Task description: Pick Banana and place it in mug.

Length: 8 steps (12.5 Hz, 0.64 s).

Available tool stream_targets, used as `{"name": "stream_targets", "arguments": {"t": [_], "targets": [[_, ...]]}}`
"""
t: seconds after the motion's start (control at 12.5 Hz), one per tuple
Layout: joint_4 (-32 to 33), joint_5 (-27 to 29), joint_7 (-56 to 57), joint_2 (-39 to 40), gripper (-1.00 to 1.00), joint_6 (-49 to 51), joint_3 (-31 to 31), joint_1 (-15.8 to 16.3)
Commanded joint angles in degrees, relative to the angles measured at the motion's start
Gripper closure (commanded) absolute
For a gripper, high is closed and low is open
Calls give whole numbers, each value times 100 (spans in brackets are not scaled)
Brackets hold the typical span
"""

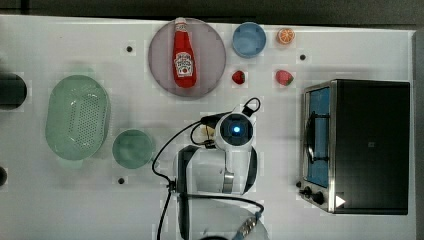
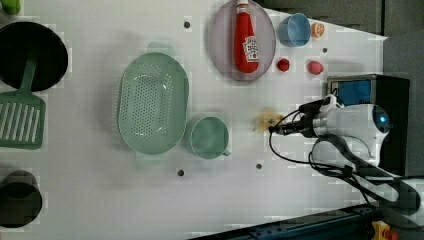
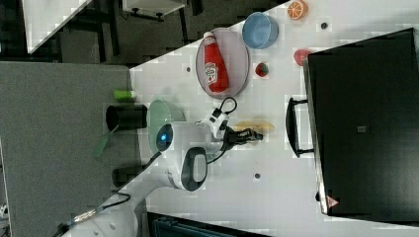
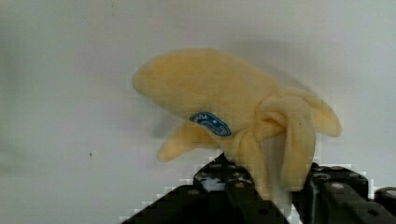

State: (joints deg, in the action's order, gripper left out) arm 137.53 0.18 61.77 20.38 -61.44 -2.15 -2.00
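Reaching down at the middle of the white table point(image 1: 60, 210), the gripper point(image 4: 275, 189) has its dark fingers point(image 4: 224, 186) on either side of the banana's point(image 4: 224, 98) peeled lower part, drawn narrow around it; whether they actually press it I cannot tell. In the top view the banana point(image 1: 201, 134) peeks out at the wrist's 9 o'clock. The mug point(image 1: 133, 148) sits well apart at the banana's 9 o'clock in the top view, just beside the green basket point(image 1: 77, 116). The ketchup bottle point(image 1: 184, 52) lies on a grey plate point(image 1: 160, 60) at 12 o'clock
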Motion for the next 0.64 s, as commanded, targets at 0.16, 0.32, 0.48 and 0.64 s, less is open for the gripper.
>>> {"name": "stream_targets", "arguments": {"t": [0.16, 0.32, 0.48, 0.64], "targets": [[-61, -67, 185, -1124, 37, 781, -136, 43], [-202, -67, 180, -1840, 37, 1622, -156, 45], [-434, -67, 85, -2469, 37, 2453, -111, 71], [-736, -67, -306, -2932, 37, 3362, 3, 102]]}}
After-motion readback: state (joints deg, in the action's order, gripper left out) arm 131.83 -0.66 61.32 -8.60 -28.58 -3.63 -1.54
